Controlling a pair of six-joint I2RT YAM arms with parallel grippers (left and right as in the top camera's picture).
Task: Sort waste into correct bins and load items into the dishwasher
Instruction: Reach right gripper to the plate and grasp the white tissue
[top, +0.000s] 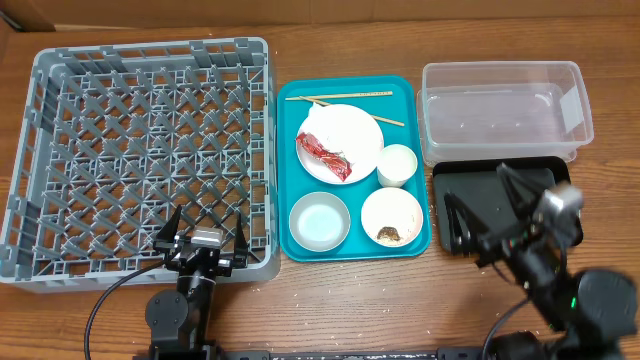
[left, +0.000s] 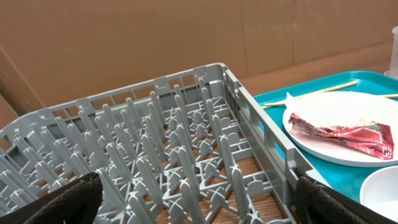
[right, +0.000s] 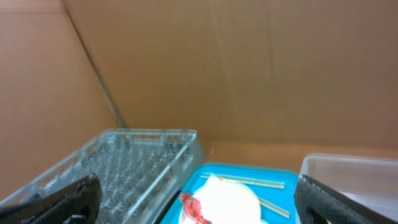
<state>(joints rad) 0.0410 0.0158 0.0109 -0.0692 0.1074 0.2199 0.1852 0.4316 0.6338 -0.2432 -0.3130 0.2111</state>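
**Wide open and empty-handed at the bench (top: 330, 290)**

The left tool (top: 205, 225) hangs spread wide over the near wall of the grey dish rack (top: 150, 48), holding nothing. The right tool (top: 485, 205), equally spread and empty, hovers above the black tray (top: 470, 180), just beside the clear tub (top: 500, 67). Between them, the teal tray (top: 405, 92) carries the plate (top: 360, 130) with red wrapper (top: 323, 157) and napkin (top: 325, 128), chopsticks (top: 345, 97), cup (top: 396, 164) and two bowls (top: 319, 221).

A grey rack (top: 150, 48) sits left on the tabletop (top: 330, 300); beside it a teal tray (top: 285, 170) carries a plate (top: 360, 132) with napkin (top: 325, 128) and red wrapper (top: 324, 157), chopsticks (top: 345, 97), a cup (top: 397, 165), two bowls (top: 320, 221); right, a clear tub (top: 500, 68) behind a black tray (top: 470, 180); the left jaws gape over the rack's near wall; the right jaws gape over the black tray.
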